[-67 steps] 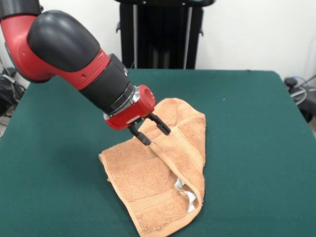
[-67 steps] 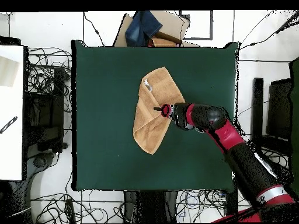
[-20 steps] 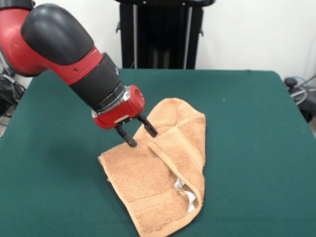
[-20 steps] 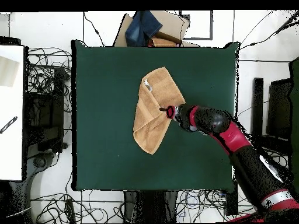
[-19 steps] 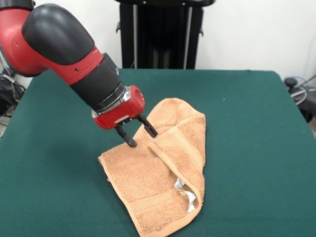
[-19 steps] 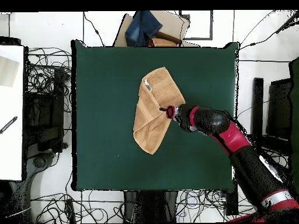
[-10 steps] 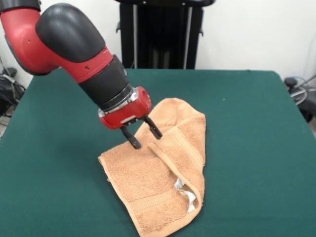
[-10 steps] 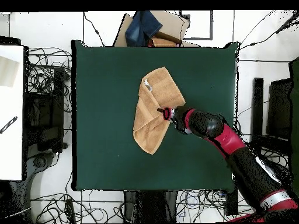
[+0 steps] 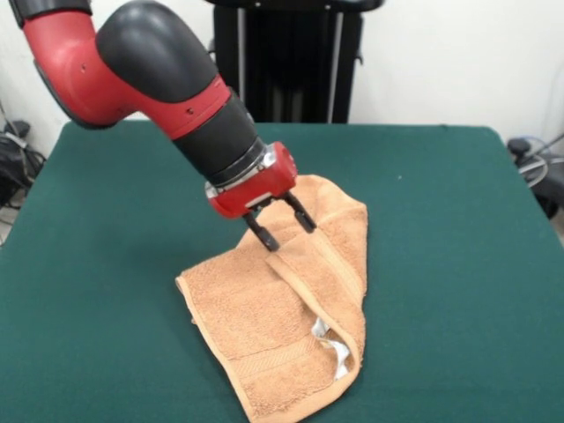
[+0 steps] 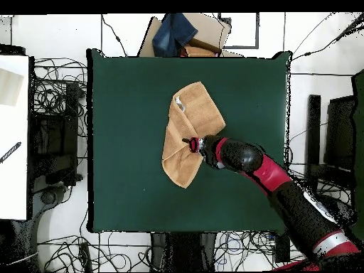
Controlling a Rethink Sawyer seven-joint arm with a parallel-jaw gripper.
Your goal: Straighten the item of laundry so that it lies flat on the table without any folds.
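Note:
The orange-tan towel (image 9: 264, 326) lies on the dark green table (image 9: 458, 264), folded over along its right side, with a raised fold ridge running from its middle toward the near corner. A small white label (image 9: 337, 350) shows near the front edge. In the overhead view the towel (image 10: 186, 121) is left of the arm. My gripper (image 9: 289, 231) hangs tilted just above the upper end of the fold ridge, its two black fingers apart and holding nothing. It also shows in the overhead view (image 10: 189, 143).
A black stand (image 9: 286, 62) stands behind the table's far edge. In the overhead view a cardboard box with blue cloth (image 10: 181, 34) sits beyond the table, a white table (image 10: 13, 135) stands at the left, and cables lie on the floor around.
The gripper swung left off the fold, then came back right over the fold ridge. It stayed open throughout. The towel has not moved.

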